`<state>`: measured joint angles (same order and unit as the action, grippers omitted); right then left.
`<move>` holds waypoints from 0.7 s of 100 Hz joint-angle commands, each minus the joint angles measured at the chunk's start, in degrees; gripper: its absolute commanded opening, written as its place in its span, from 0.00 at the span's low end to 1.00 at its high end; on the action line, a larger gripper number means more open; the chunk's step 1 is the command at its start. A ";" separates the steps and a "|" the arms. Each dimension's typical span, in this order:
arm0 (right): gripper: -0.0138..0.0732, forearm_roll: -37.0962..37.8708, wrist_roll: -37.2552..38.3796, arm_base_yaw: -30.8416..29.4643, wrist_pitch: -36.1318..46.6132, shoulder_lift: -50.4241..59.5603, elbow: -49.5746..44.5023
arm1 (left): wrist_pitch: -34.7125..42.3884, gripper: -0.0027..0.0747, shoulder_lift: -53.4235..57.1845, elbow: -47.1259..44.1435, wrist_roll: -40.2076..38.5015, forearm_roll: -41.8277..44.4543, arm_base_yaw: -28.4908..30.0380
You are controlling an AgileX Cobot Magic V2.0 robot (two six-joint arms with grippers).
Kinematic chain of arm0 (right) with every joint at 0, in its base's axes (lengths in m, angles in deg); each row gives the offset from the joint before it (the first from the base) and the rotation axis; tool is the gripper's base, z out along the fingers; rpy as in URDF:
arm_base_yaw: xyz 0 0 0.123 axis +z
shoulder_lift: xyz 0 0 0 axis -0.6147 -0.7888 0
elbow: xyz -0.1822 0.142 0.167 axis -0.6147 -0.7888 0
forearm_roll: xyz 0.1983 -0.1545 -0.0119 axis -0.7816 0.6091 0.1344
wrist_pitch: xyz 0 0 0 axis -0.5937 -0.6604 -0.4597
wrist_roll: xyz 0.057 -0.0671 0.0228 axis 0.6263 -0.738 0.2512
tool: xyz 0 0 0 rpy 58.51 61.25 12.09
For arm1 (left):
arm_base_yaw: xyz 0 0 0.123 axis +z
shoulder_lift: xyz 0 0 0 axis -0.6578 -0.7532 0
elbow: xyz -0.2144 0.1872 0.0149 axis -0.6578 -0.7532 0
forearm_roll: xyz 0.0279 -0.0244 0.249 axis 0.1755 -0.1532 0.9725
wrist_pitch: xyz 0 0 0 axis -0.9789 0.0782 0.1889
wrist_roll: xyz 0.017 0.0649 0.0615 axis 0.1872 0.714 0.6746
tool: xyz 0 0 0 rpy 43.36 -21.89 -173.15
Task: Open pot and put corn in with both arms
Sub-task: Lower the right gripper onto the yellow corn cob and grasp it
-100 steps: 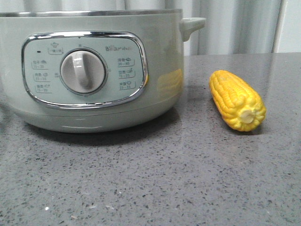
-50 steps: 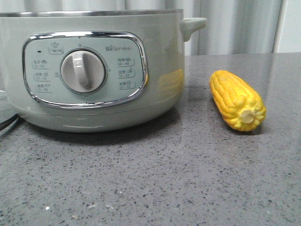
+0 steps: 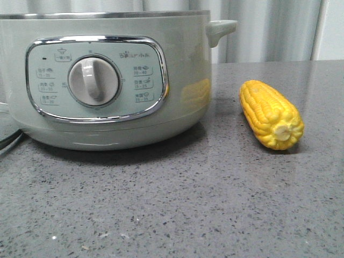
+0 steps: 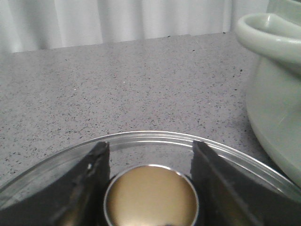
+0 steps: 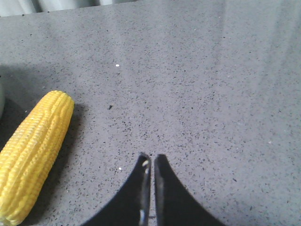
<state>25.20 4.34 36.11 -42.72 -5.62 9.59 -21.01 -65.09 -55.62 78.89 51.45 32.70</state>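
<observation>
The pale green pot (image 3: 107, 80) stands at the left of the grey table with its steel rim bare and no lid on it. Its side handle also shows in the left wrist view (image 4: 270, 35). My left gripper (image 4: 150, 145) is shut on the gold knob (image 4: 150, 197) of the glass lid (image 4: 155, 137), holding it low over the table beside the pot. An edge of the lid (image 3: 6, 141) shows at the pot's left. The yellow corn (image 3: 271, 114) lies to the right of the pot. My right gripper (image 5: 151, 157) is shut and empty, above the table, apart from the corn (image 5: 33, 150).
Grey speckled countertop (image 3: 188, 204) runs all round. Pale curtains (image 3: 269, 29) hang behind the table's far edge.
The lid's edge has come into view low at the pot's left. The pot has shifted very slightly. The corn has not moved.
</observation>
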 commanded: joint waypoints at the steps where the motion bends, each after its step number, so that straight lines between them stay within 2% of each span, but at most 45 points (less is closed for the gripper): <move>1: 0.07 -0.05 -0.05 -0.37 4.03 -0.50 1.38 | 6.12 0.38 0.47 2.05 -0.23 -0.74 -0.24; 22: 0.07 -0.05 -0.05 -0.37 4.03 -0.50 1.38 | 6.12 0.44 0.47 2.05 -0.23 -0.96 -0.24; 47: 0.07 -0.05 -0.05 -0.37 3.39 -0.50 1.38 | 6.12 0.45 0.47 2.05 -0.23 -1.23 -0.24; 70: 0.07 -0.05 -0.05 -0.37 3.59 -0.50 1.38 | 6.12 0.66 0.47 2.05 -0.23 -3.91 -0.24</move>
<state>25.20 4.34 36.11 -43.12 -5.62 9.59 -20.08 -65.25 -55.32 78.76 49.75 32.70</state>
